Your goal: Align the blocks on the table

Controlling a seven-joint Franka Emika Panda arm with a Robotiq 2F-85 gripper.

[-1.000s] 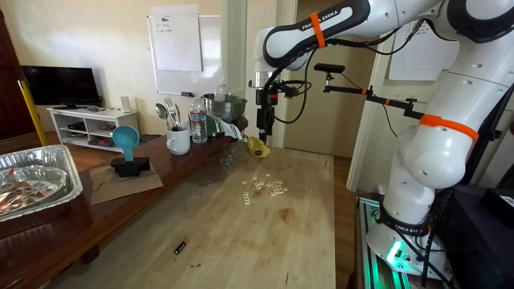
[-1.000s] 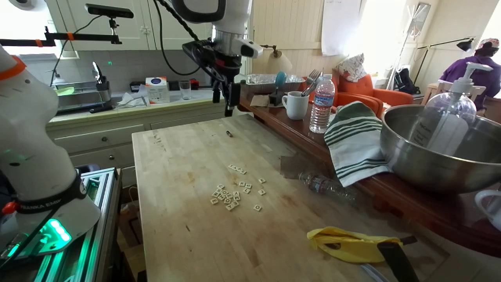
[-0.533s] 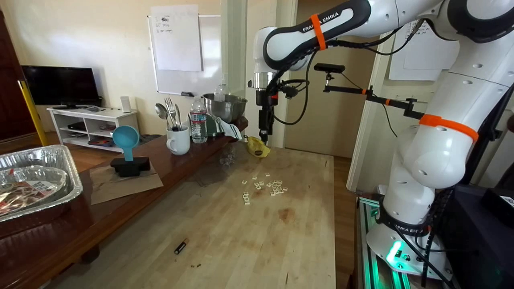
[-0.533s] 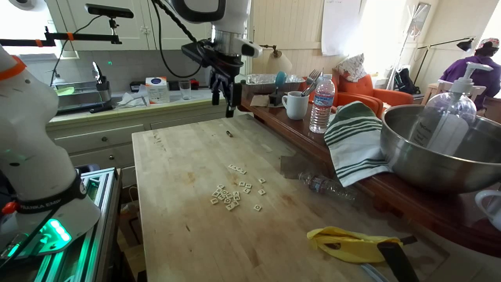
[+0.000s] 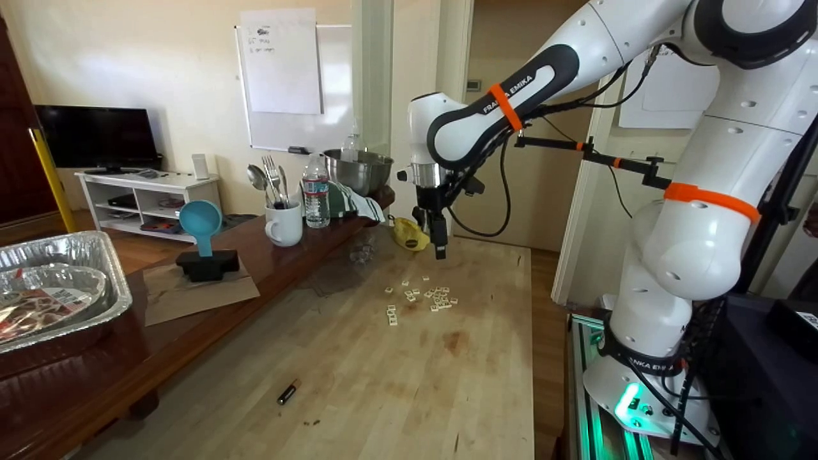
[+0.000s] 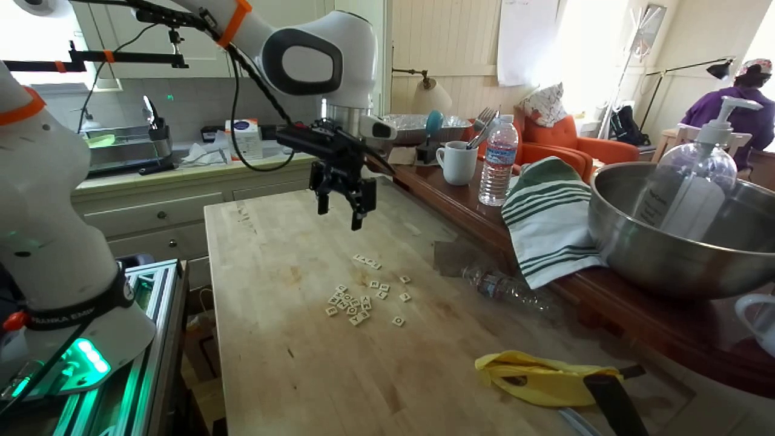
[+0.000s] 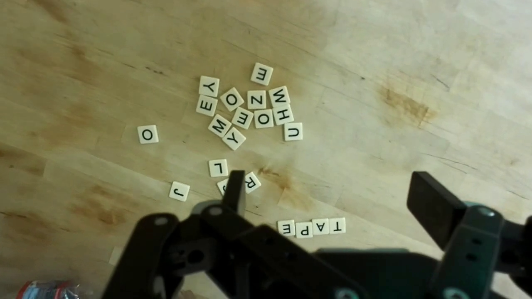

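The blocks are small cream letter tiles on the wooden table (image 6: pixel 290 375). Several form a short row (image 7: pixel 311 228) reading T, A, P, E in the wrist view; the P tile sits slightly out of line. The others lie in a loose cluster (image 7: pixel 249 108), with a few strays such as an O (image 7: pixel 148 134) and a J (image 7: pixel 179 191). The row (image 6: pixel 367 261) and cluster (image 6: pixel 349 304) also show in both exterior views. My gripper (image 7: pixel 328 182) is open and empty above the table, pointing down (image 6: pixel 340 217). Its left finger in the wrist view partly hides two tiles.
A yellow bag (image 6: pixel 545 378) and a clear bottle (image 6: pixel 505 287) lie along the table. A battery (image 5: pixel 289 391) lies at its opposite end. A raised dark-wood table (image 5: pixel 255 297) alongside holds a mug (image 5: pixel 284 225), a water bottle (image 5: pixel 316 195) and a steel bowl (image 5: pixel 361 172).
My arm has lowered the gripper clearly toward the table in the last half second; it was nearly still before that. The gripper stays open. The blocks have not moved.
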